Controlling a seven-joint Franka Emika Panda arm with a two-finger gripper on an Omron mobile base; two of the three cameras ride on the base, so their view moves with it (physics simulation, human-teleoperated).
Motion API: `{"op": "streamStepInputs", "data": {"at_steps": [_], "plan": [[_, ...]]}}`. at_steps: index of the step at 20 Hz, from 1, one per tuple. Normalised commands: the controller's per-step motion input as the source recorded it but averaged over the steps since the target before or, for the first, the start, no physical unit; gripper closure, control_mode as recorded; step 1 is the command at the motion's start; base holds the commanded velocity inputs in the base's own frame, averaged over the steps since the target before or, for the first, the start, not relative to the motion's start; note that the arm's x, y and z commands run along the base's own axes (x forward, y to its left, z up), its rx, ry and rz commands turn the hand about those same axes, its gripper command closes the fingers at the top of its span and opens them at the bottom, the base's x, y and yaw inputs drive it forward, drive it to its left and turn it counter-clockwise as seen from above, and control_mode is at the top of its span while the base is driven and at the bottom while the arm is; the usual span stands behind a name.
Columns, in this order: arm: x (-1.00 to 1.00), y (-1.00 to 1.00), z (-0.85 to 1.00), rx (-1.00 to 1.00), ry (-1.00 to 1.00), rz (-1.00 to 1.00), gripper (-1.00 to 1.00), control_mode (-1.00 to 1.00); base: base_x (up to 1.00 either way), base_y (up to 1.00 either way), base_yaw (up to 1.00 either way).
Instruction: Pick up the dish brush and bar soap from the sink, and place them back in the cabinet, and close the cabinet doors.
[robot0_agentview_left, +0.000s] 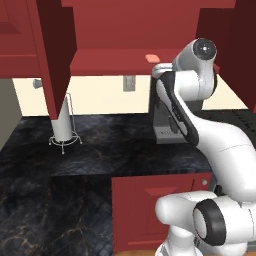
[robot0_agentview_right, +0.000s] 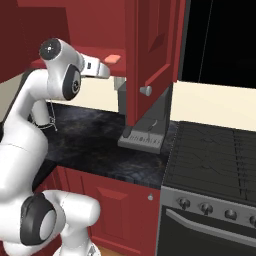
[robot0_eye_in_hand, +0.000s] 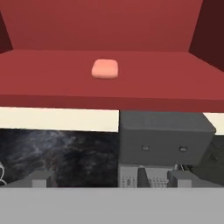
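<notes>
The tool (robot0_eye_in_hand: 106, 177) stands with its jaws spread wide and nothing between them; in the hand view its two grey fingertips (robot0_eye_in_hand: 40, 178) rise at the bottom edge, far apart. In the right base view the tool (robot0_agentview_right: 102, 70) shows at the upper left, at the end of the white arm, just short of the shelf's front edge.

Past it, the bar soap (robot0_eye_in_hand: 105, 69) lies flat on the red shelf (robot0_eye_in_hand: 57, 83) of the cabinet (robot0_agentview_left: 125, 30), upper middle of the hand view, free of the tool. The same salmon-orange bar (robot0_agentview_left: 152, 57) sits at the upper middle of the left base view, near the shelf's front lip, and at the upper middle-left of the right base view (robot0_agentview_right: 113, 58).

Both cabinet doors hang open: the left door (robot0_agentview_left: 55, 55) at the upper left of the left base view, the right door (robot0_agentview_right: 150, 55) at the top centre of the right base view, its round silver knob (robot0_agentview_right: 145, 90) facing the camera.

Under the shelf, a grey boxy appliance (robot0_eye_in_hand: 164, 140) stands on the dark marbled counter (robot0_agentview_left: 100, 145). A paper towel holder (robot0_agentview_left: 64, 127) stands at the left of the left base view. A stove (robot0_agentview_right: 215, 155) fills the right base view's lower right.
</notes>
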Motion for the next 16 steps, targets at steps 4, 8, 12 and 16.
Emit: {"op": "streamStepInputs", "data": {"at_steps": [4,8,12,16], "plan": [[-0.71,0.0,-0.03,0.0,0.1,0.0,-1.0,-1.0,0.0,0.0,0.0],[-0.61,0.0,-0.04,0.0,0.08,0.0,-1.0,-1.0,0.0,0.0,0.0],[-0.61,0.0,-0.05,0.0,0.05,0.0,-1.0,-1.0,0.0,0.0,0.0],[-0.52,0.07,-0.04,0.0,0.08,0.0,-1.0,-1.0,0.0,0.0,0.0]]}}
